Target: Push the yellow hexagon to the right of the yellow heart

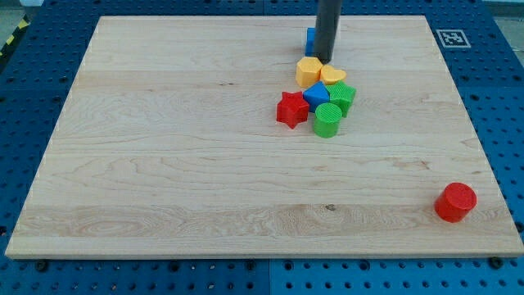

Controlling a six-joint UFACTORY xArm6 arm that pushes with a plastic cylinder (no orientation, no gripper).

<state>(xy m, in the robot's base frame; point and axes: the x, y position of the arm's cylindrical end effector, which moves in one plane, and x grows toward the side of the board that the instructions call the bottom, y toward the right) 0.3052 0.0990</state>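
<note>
Near the upper centre of the counter (pixel 164 164), my tip (pixel 325 62), a plain rod with no jaws holding nothing, rests just above the yellow hexagon (pixel 308 71), which touches the yellow heart (pixel 332 75) on its right and looks light, rigid and easily slid from its left face.

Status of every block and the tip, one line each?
My tip: down on the board, just above the two yellow blocks, at their join.
Yellow hexagon: left of the yellow heart, touching it.
Yellow heart: right of the hexagon.
Blue block: mostly hidden behind the rod.
Blue block in cluster: packed among neighbours.
Red star: cluster's left edge.
Green blocks: cluster's right and bottom.
Red cylinder: alone, bottom right.
</note>
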